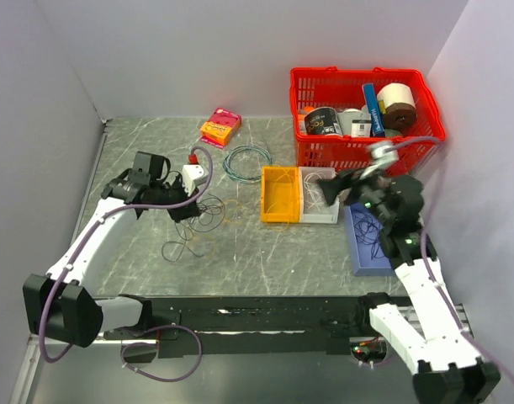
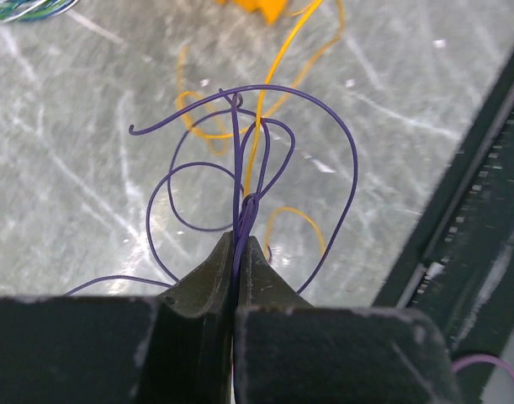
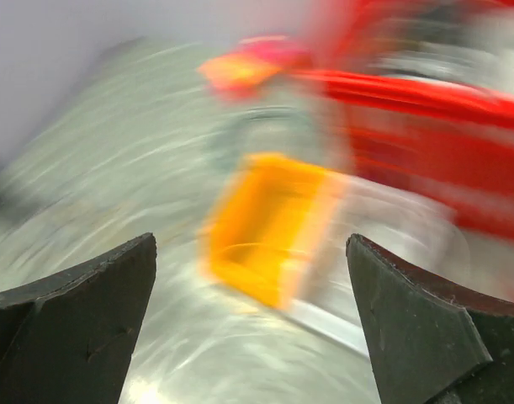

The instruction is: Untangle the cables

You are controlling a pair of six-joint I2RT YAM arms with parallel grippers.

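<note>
Grey counter: left tool pinching purple cables, separating step; right tool wide, empty. Next, likely: pull clear of orange strand.

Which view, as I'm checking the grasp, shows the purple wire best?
Left wrist: the purple wire fills the frame, sharp, pinched in the shut left pincer. Top external shows only faint thin loops there; the right wrist view is blurred and shows none.
</note>
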